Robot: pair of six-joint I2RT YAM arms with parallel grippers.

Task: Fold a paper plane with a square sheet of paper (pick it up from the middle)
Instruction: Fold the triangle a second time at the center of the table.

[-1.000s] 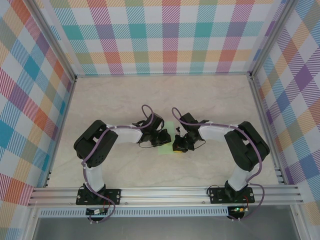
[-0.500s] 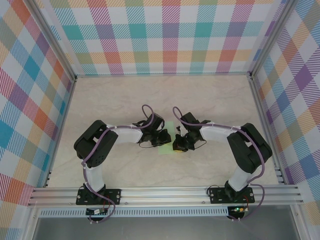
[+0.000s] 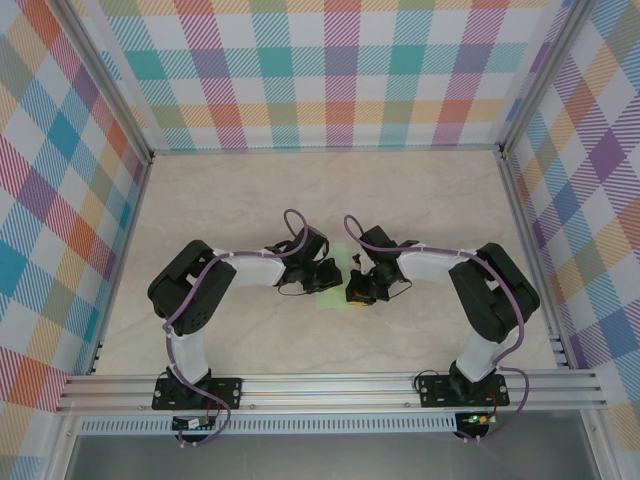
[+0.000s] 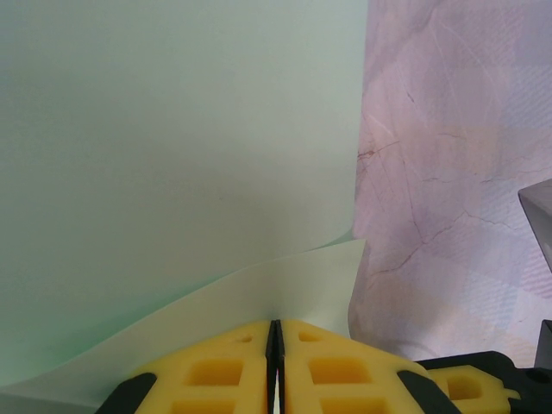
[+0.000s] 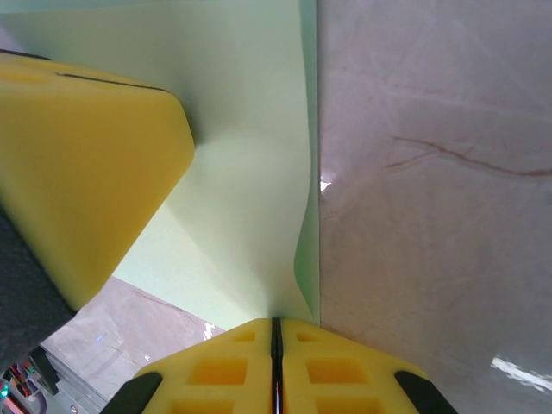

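Barely anything has shifted: left gripper (image 4: pixel 274 335) and right gripper (image 5: pixel 276 332) each stay clamped on the paper's (image 4: pixel 172 129) edge.

No writing, label, brand, number or sign can be read in any view. The sheet of paper (image 4: pixel 172 129) is plain pale green on every face that shows.
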